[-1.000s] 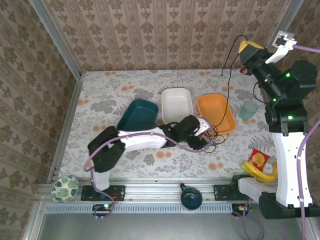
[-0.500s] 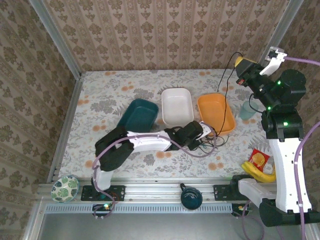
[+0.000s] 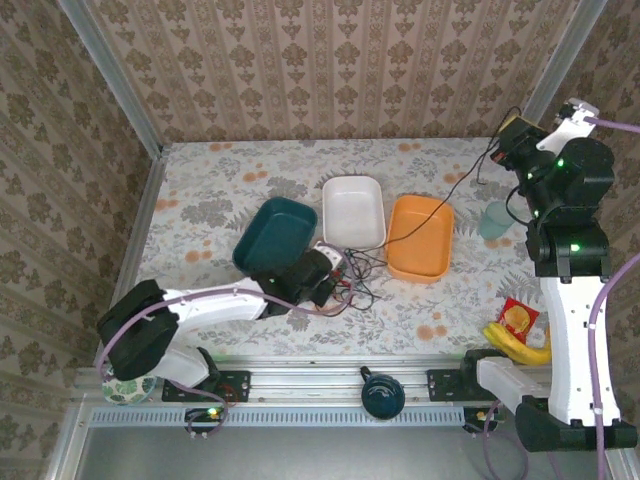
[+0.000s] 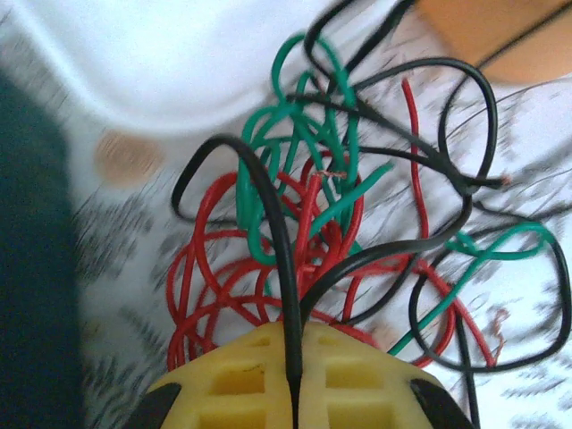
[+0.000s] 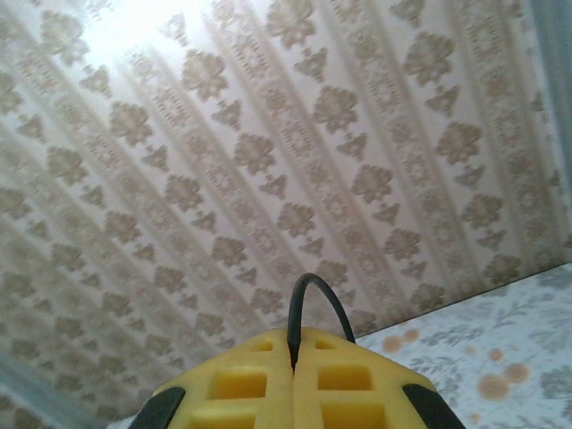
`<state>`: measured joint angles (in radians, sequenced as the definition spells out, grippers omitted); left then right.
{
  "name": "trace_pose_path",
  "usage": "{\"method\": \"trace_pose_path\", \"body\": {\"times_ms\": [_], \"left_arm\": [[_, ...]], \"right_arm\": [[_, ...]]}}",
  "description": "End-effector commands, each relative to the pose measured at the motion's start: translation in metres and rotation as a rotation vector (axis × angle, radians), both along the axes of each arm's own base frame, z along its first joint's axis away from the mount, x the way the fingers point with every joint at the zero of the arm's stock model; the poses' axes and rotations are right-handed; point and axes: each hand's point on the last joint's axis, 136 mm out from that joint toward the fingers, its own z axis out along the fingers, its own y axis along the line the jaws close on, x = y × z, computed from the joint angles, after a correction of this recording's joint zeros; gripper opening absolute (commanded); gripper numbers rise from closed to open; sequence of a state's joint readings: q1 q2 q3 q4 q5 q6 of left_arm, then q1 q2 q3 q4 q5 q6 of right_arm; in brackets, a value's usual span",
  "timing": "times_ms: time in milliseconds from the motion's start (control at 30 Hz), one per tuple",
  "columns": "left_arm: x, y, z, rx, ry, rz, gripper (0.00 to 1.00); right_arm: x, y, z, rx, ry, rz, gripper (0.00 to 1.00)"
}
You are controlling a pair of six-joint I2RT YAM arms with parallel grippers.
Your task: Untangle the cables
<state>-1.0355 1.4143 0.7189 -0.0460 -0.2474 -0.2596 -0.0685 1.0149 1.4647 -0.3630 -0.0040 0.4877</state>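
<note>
- Floral tablecloth (image 3: 200, 200) covers the table, with damask wallpaper (image 3: 300, 70) behind it. A teal tub (image 3: 275, 232), a white tub (image 3: 354, 210) and an orange tub (image 3: 418, 236) stand in a row mid-table.
- The cables (image 4: 313, 223) lie bunched on the cloth just in front of the white tub. They are red, green and black loops threaded through one another.
- They look light, thin and limp, probably slick in their plastic jackets, with some spring in the loops. A hard pull would likely cinch the knot rather than free it.
- The best hold, as I judge it, is one strand alone, at a free end or on the outer curve of a loop. Pinch it across its width rather than grabbing into the middle.
- The left gripper (image 4: 295, 393) sits low at the near edge of the bunch. Its yellow pads (image 4: 232, 384) are pressed together with a single black cable (image 4: 279, 250) pinched in the seam, and red loops lie just beyond them.
- The right gripper (image 5: 293, 375) is raised high at the far right corner, clamped on a black strand (image 5: 317, 290) that arches out of its seam.
- In the top view a black line runs from the right gripper down past the orange tub to the bunch. Whether both grippers hold the same wire cannot be told.
</note>
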Motion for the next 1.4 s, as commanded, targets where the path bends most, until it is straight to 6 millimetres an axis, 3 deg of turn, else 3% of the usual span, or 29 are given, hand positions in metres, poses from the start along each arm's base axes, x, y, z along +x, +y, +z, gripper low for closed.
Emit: {"method": "trace_pose_path", "body": {"times_ms": [0,233,467,700,1000,1167,1367], "left_arm": [[-0.003,0.030,-0.001,-0.017,0.036,0.115,0.00],[0.010,0.080,-0.010,-0.082,0.064,0.332,0.00],[0.009,0.093,-0.021,-0.063,0.086,0.403,0.00],[0.006,0.104,-0.036,-0.025,0.112,0.457,0.00],[0.007,0.104,-0.041,-0.013,0.117,0.467,0.00],[0.008,0.108,-0.047,0.015,0.127,0.491,0.00],[0.010,0.105,-0.045,0.006,0.123,0.500,0.00]], "right_arm": [[-0.013,-0.021,0.032,-0.050,-0.082,-0.099,0.00],[-0.037,-0.044,0.091,-0.132,-0.223,-0.217,0.00],[-0.059,-0.059,0.139,-0.159,-0.377,-0.298,0.00],[-0.071,-0.080,0.160,-0.160,-0.443,-0.395,0.00],[-0.103,-0.111,0.187,-0.057,-0.609,-0.497,0.00],[-0.130,-0.139,0.195,0.027,-0.712,-0.602,0.00],[-0.161,-0.156,0.208,0.044,-0.787,-0.701,0.00]]}}
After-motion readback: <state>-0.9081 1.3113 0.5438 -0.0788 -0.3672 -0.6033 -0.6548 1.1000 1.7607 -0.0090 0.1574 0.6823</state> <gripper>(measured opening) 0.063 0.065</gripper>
